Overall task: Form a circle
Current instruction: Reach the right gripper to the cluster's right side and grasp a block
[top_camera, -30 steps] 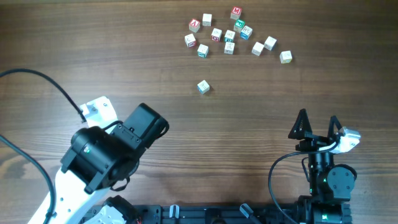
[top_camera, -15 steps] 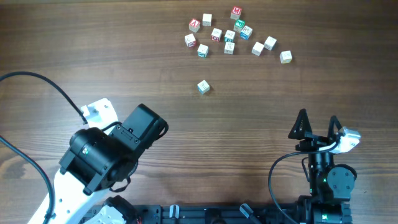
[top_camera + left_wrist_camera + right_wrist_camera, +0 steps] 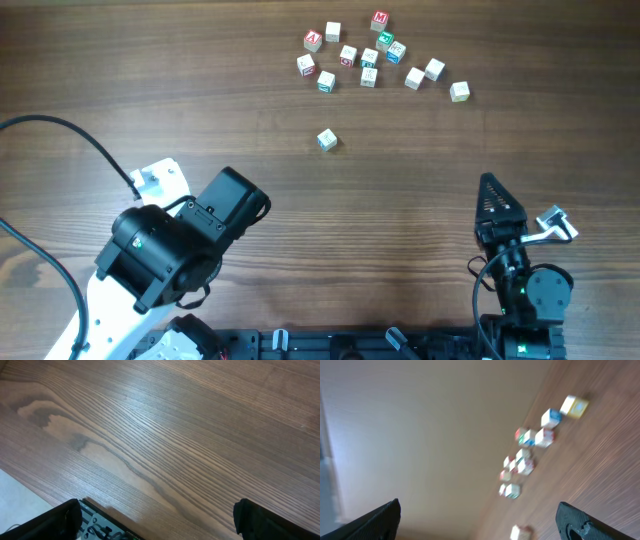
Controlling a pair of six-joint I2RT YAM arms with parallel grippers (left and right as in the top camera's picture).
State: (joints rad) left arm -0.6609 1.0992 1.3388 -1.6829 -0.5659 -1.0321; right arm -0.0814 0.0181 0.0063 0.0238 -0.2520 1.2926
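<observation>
Wooden alphabet cubes (image 3: 368,57) lie loosely scattered on the tabletop (image 3: 200,80), one stray cube (image 3: 327,139) apart; no circle is formed yet. Both the left fingers (image 3: 55,521) and right fingers (image 3: 580,522) gape empty, far off.

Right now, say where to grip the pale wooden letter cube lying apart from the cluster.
Come straight down and pinch two opposite side faces of the lone pale wooden cube: it sits flat with bare table all round, so jaws should fit.
</observation>
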